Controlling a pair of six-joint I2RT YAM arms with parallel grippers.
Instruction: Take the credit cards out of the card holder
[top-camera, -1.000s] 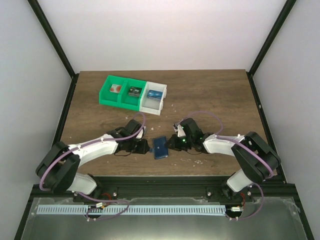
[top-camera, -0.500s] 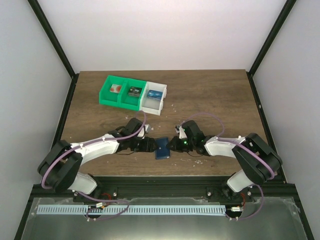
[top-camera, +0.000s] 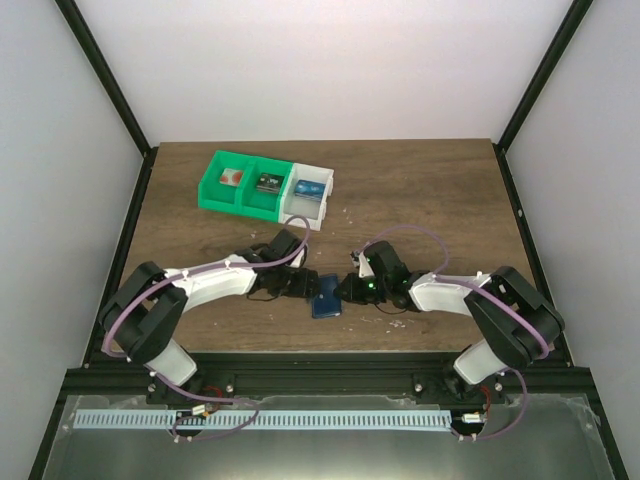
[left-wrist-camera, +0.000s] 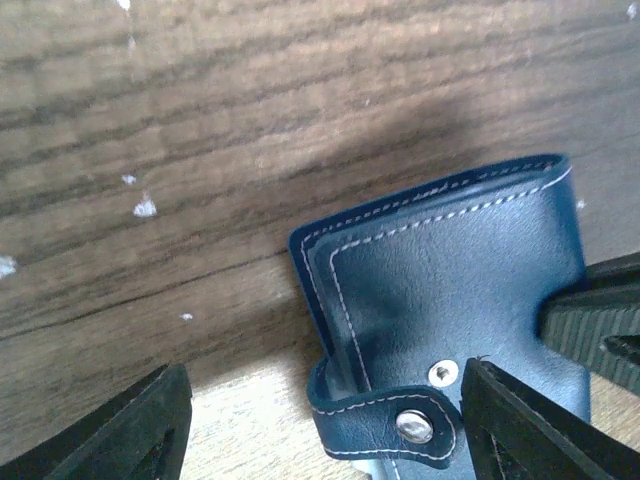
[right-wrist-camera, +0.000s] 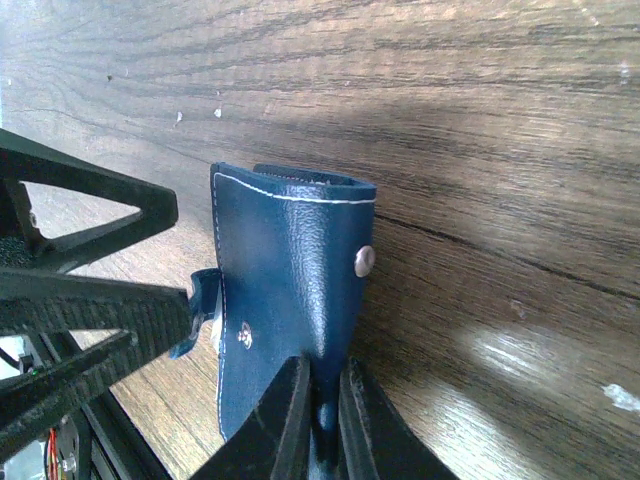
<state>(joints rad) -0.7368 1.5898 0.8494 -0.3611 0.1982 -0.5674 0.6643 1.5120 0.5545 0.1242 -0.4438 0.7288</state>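
Right fingers (right-wrist-camera: 278, 428) pinch card holder (right-wrist-camera: 290, 285); tray (top-camera: 235, 206) holds cards (top-camera: 267, 183).

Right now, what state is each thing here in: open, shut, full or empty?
Card holder: folded shut, its snap strap looks undone.
Left fingers: open, one on each side of the strap end.
Right fingers: shut on the opposite edge.
Tray: something in each of its three compartments, seemingly credit cards.

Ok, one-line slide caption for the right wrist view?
Wrist view: right gripper jaws pinch the folded blue card holder on the wooden table; open left gripper sits beside its strap.
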